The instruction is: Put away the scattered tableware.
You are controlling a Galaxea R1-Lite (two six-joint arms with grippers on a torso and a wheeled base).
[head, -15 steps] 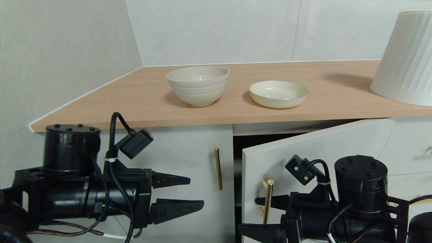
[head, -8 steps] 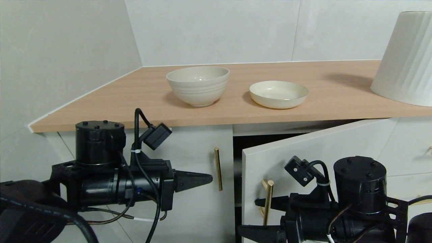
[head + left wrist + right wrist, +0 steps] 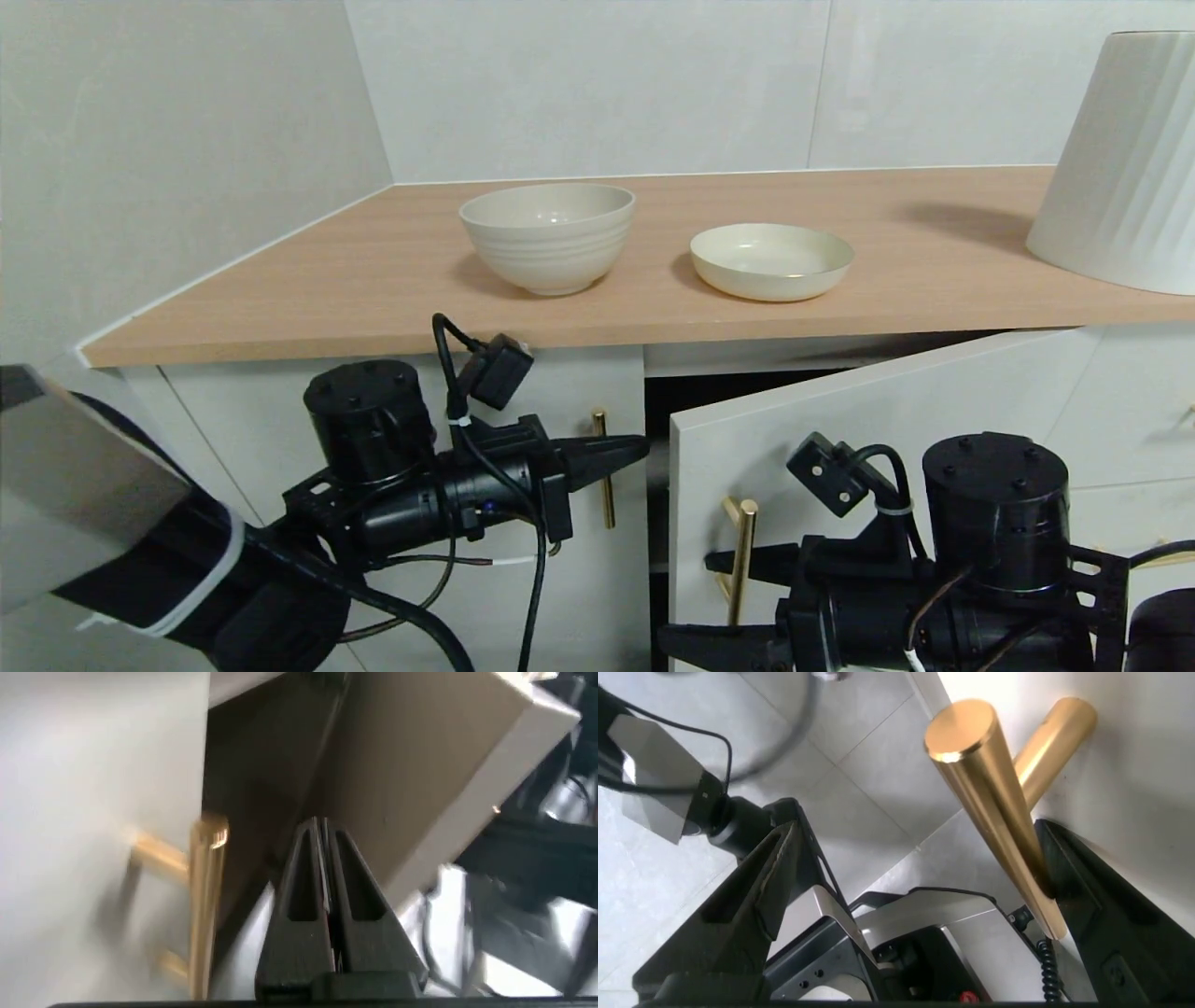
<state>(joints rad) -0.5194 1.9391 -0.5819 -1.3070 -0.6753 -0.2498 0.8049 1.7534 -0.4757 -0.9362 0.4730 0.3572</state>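
Countertop (image 3: 355, 289), one, over two doors: left door (image 3: 588, 597) shut, right door (image 3: 887, 411) ajar. On top: one lampshade (image 3: 1120, 168), one bowl (image 3: 547, 235), one shallow dish (image 3: 771, 259), apart. Left gripper (image 3: 635, 450) pinched together, empty, beside one gold handle (image 3: 608, 499); right gripper (image 3: 682, 599) spread astride the other handle (image 3: 742, 560).

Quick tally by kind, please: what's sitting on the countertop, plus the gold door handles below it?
Deep bowl: 1
Shallow dish: 1
Lampshade: 1
Gold door handles: 2
Total: 5
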